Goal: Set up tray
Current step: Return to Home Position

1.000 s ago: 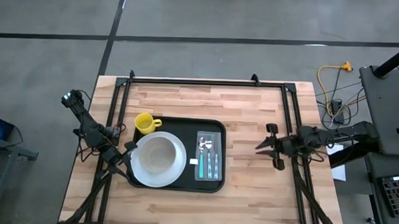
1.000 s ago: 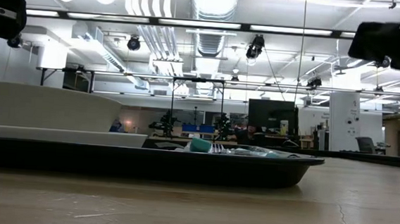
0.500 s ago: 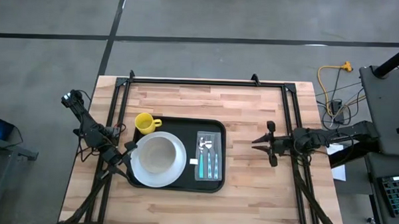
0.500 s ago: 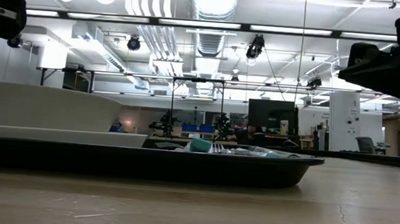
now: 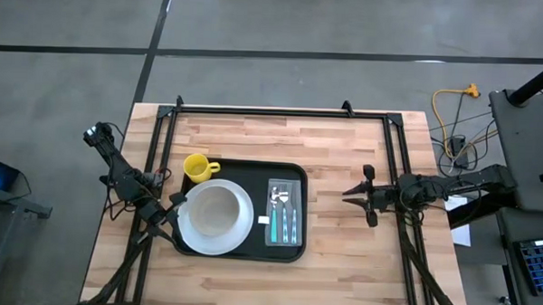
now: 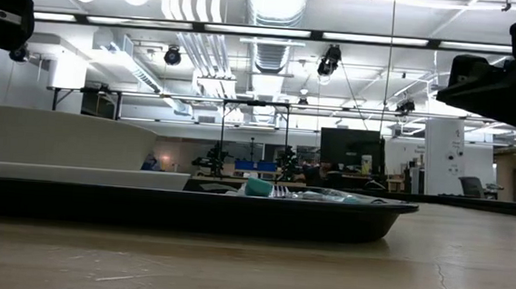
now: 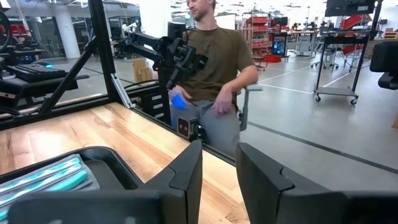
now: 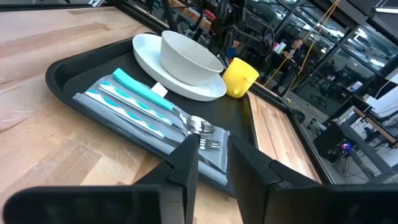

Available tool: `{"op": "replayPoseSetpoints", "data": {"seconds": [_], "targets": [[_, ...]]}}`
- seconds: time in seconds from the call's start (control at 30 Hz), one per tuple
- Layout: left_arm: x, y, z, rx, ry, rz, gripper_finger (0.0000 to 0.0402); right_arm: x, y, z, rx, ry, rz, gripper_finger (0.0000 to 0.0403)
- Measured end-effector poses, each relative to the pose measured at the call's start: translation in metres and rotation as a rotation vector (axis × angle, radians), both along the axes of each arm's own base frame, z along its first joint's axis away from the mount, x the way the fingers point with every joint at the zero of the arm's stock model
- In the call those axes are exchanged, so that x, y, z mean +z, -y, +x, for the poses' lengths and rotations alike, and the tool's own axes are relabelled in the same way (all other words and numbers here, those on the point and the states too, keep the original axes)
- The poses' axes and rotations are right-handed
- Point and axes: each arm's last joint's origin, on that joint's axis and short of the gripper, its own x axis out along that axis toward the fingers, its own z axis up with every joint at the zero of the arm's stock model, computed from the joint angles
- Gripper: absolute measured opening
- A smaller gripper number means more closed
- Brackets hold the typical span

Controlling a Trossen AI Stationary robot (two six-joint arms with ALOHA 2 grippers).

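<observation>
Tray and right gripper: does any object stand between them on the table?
Nothing visible does. In the high view the right gripper hangs to the right of the tray, apart from it, and only the bare wood of the table lies between them.

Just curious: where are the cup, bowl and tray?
Small yellow cup [image 8: 239, 78], right wrist view, side wall.
Round white bowl [image 8: 186, 59], right wrist view, outer wall.
Black rectangular tray [image 5: 253, 164], high view, its rim.

Blk arms [image 5: 438, 187], angular blk fingers [image 8: 185, 167]
</observation>
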Motion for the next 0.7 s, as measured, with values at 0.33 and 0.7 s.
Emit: {"op": "replayPoseSetpoints", "data": {"seconds": [0.33,0.7], "targets": [[0.0,0.0,0.0,0.0,0.0,0.0,0.0079,0.0,0.0,0.0,0.0,0.0,0.0,0.0076],[0.0,0.0,0.0,0.0,0.0,0.0,0.0079,0.0001,0.0,0.0,0.0,0.001,0.0,0.0072]]}}
